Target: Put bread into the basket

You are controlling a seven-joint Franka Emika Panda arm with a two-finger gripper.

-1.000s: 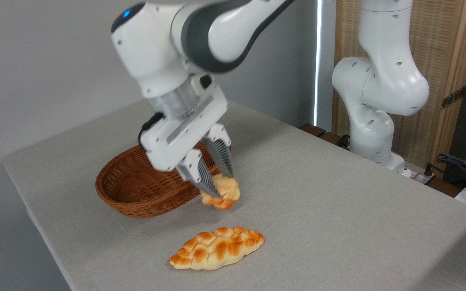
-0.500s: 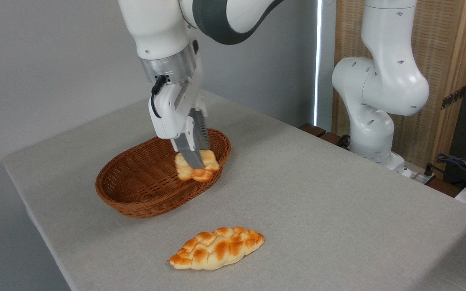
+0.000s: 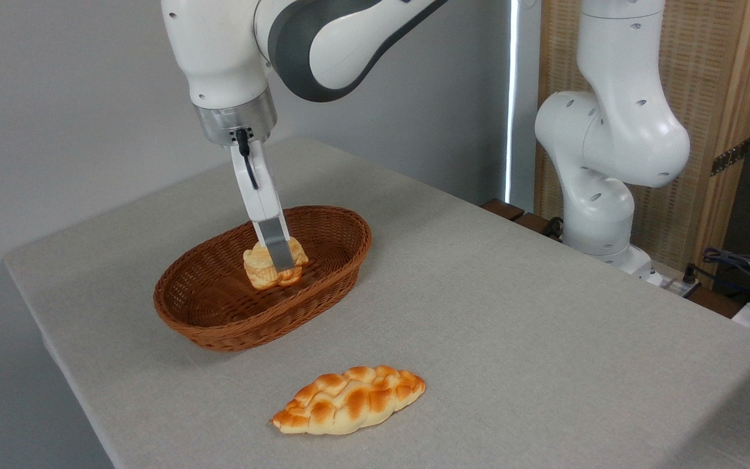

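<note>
Low in the frame, a braided loaf (image 3: 349,400) lay untouched on the grey table (image 3: 544,339), well apart from the work. Behind it, left of centre, the basket (image 3: 219,326) stood with the bread (image 3: 264,268) hanging just inside its rim, over the middle of the floor. The gripper (image 3: 278,264) came straight down from the upper left, opening around the bun and seen edge-on. The carry looked finished; the placing step was in hand. The fingers were already parting to drop it.

No readable text, label or number shows anywhere.
</note>
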